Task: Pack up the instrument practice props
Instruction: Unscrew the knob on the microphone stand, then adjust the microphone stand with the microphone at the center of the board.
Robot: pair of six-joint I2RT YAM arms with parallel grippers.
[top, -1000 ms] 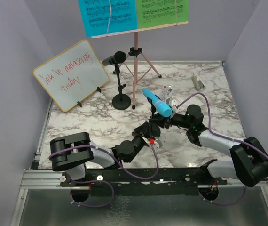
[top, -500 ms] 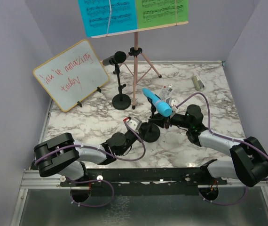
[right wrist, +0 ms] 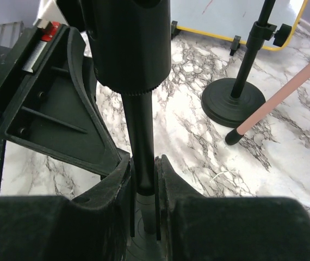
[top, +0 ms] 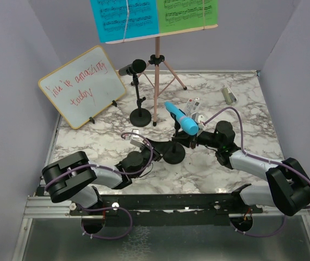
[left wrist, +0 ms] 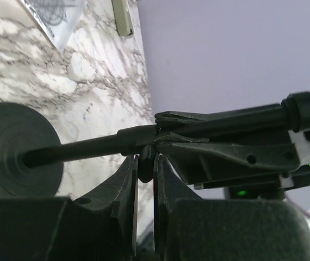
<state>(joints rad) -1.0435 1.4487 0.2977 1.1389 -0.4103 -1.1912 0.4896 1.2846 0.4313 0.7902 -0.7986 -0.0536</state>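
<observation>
We see the near mic holder (top: 174, 154) pinched twice: right gripper (right wrist: 144, 182) around its pole, left gripper (left wrist: 146, 163) on its knob (blue microphone (top: 180, 119) atop).

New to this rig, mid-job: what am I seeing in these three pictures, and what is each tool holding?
Two robot arms sit at the near edge. The wide picture is from a fixed camera above and behind them; the other two from a camera on each wrist. On the marble table stand a pink music holder with a blue sheet and a green sheet, a whiteboard, a black microphone on the far holder and a blue microphone on the nearer holder. Both tools grip that nearer holder: the left tool its knob, the right tool its pole.
</observation>
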